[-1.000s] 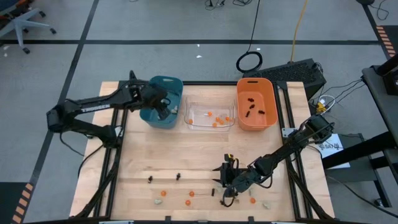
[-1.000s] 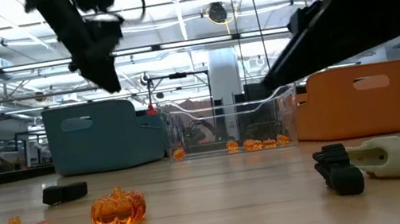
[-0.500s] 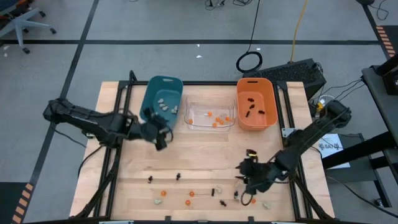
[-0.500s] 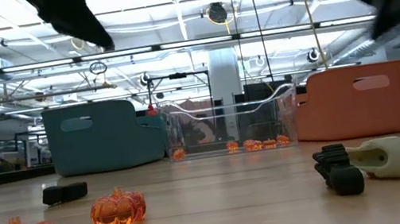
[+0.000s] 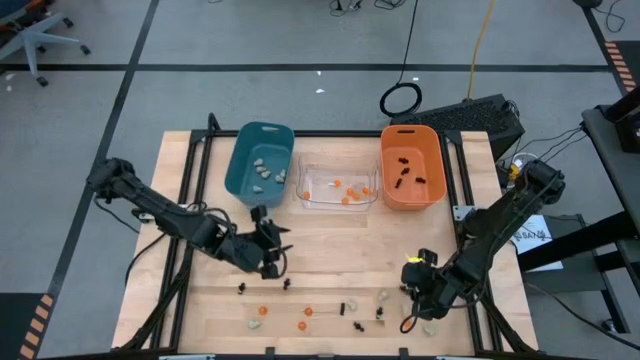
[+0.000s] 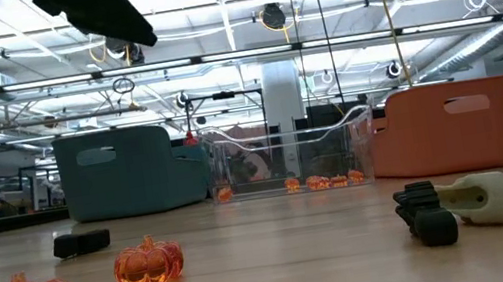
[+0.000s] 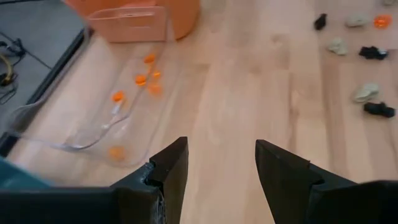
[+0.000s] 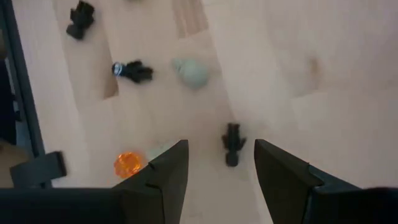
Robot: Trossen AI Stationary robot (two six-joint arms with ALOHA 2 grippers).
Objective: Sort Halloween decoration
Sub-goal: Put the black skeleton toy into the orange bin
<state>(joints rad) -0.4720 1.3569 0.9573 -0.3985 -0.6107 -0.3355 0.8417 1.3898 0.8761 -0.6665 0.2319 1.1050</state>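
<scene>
The Halloween decoration lies scattered on the wooden table near its front edge: small orange ones (image 5: pixel 307 311), black spidery ones (image 5: pixel 287 285) and pale lumps (image 5: pixel 255 326). My left gripper (image 5: pixel 271 257) hovers open over bare wood left of the table's middle, nothing between its fingers (image 7: pixel 221 146). My right gripper (image 5: pixel 414 278) hangs open above the near right part, tilted down. In its wrist view a black spidery trinket (image 8: pixel 232 144) lies on the wood, seen through the gap in my right gripper (image 8: pixel 221 146). An orange one (image 8: pixel 127 163) and a pale lump (image 8: pixel 191 71) lie nearby.
Three bins stand in a row at the far side: teal (image 5: pixel 243 170) holding pale lumps, clear (image 5: pixel 338 203) holding orange ones, orange (image 5: pixel 431 190) holding black ones. Bare wood lies between the bins and the trinkets. In the low view orange pumpkins (image 6: pixel 149 262) sit close.
My left gripper has swung from above the teal bin toward the table's near edge and its middle, rolling as it went. My right gripper has gone from the trinkets at the near edge toward the right edge, turning. No trinket has moved.
</scene>
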